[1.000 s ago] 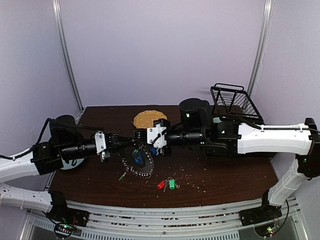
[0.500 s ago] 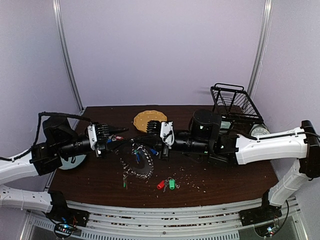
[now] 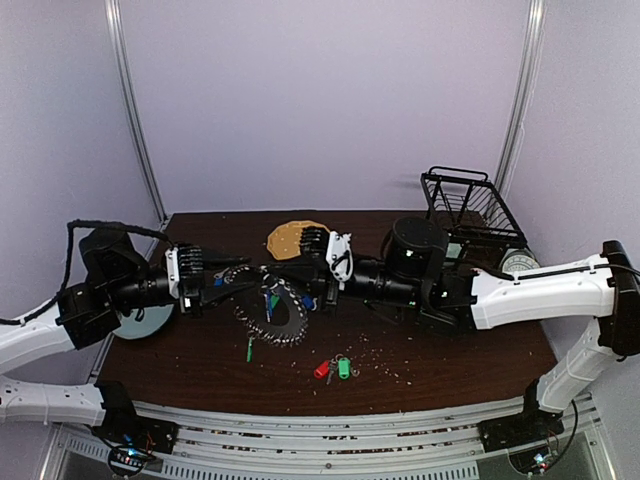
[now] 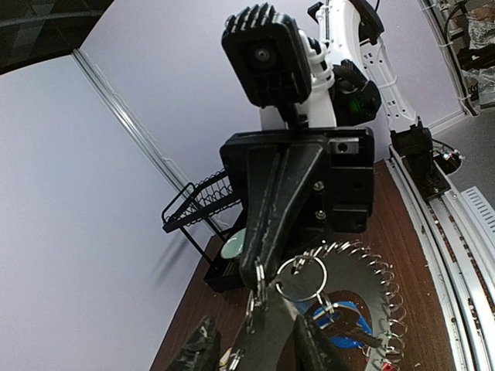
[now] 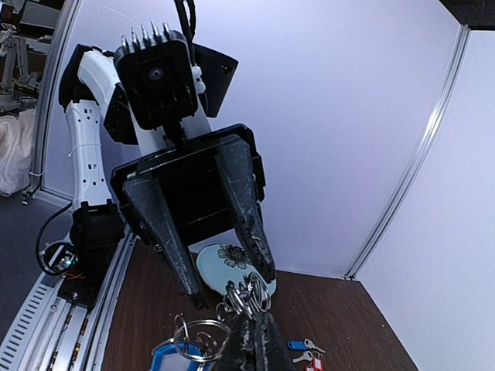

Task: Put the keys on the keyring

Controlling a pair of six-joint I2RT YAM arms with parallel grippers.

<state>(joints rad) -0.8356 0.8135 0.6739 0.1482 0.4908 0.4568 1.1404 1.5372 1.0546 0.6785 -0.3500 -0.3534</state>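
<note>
Hovering over a crumb-strewn brown table [image 3: 450,350] amid lilac walls [image 3: 320,100], left gripper [image 5: 232,287] gapes, right gripper [image 4: 256,275] pinches keyring [image 3: 285,325]

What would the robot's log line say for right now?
left gripper open near keyring | right gripper shut on keyring | green key, two red keys, blue key loose on table

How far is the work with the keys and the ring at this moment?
Done: many keys already hang on the keyring. In hand: the right end effector is shut on the keyring, and the left end effector is open close to it. Left: four tagged keys lie loose on the table, a green key, two red keys and a blue key.
</note>
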